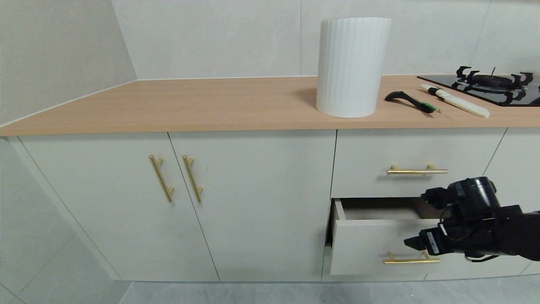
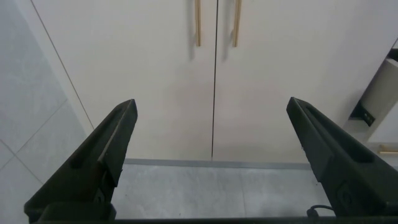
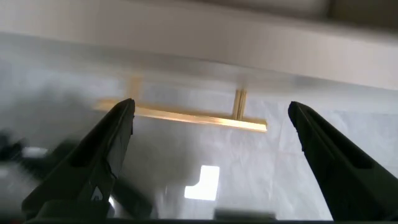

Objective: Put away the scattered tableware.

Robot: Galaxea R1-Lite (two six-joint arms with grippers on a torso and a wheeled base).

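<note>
A black peeler with a green tip (image 1: 411,100) and a white knife (image 1: 455,100) lie on the wooden countertop (image 1: 211,105), right of a tall white ribbed canister (image 1: 352,65). Below them, the lower drawer (image 1: 367,240) is pulled partly out. My right gripper (image 1: 415,244) hovers in front of that drawer, just above its gold handle (image 1: 411,260). In the right wrist view the right gripper (image 3: 211,109) is open, with the handle (image 3: 186,116) seen between its fingers and beyond them. My left gripper (image 2: 211,106) is open and holds nothing, low in front of the double cabinet doors (image 2: 214,74).
A black hob with a burner grate (image 1: 491,82) occupies the counter's far right. An upper drawer (image 1: 417,162) above the open one is closed. The double doors (image 1: 177,198) with gold handles are shut. Grey tiled floor (image 1: 253,293) runs along the cabinets.
</note>
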